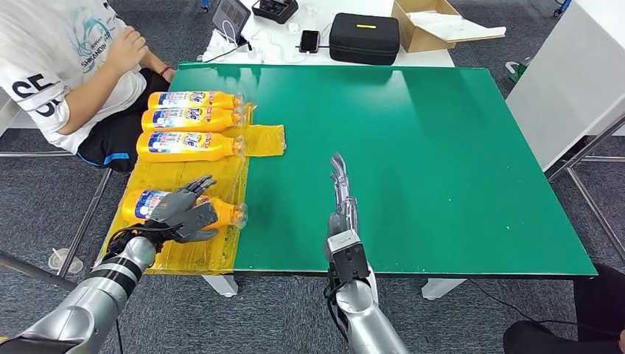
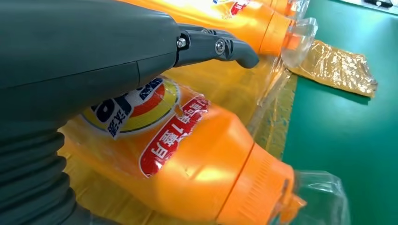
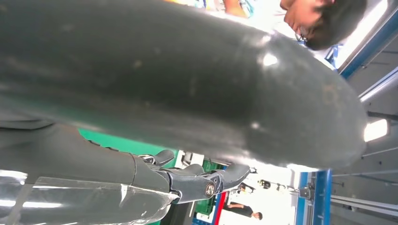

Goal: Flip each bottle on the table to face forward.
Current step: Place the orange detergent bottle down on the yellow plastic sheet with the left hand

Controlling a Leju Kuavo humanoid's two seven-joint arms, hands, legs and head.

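Green counter (image 1: 413,147) carries four orange bottles at nine o'clock: three (image 1: 190,118) lie label-up, seemingly done, while the left robot hand (image 1: 184,214) is open over the nearest bottle (image 1: 221,212), probably last; the right robot hand (image 1: 340,193) hovers straight-fingered, empty.

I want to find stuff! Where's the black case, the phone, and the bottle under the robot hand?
Case (image 1: 364,37), head view, lid.
Phone (image 1: 309,40), head view, screen.
Bottle (image 1: 225,212), head view, orange shoulder beside the left robot hand (image 1: 184,214).

Four orange bottles (image 1: 193,119) are counted on one green table (image 1: 413,162), and one yellow plastic sheet (image 1: 177,254) at nine o'clock; several people are seen.
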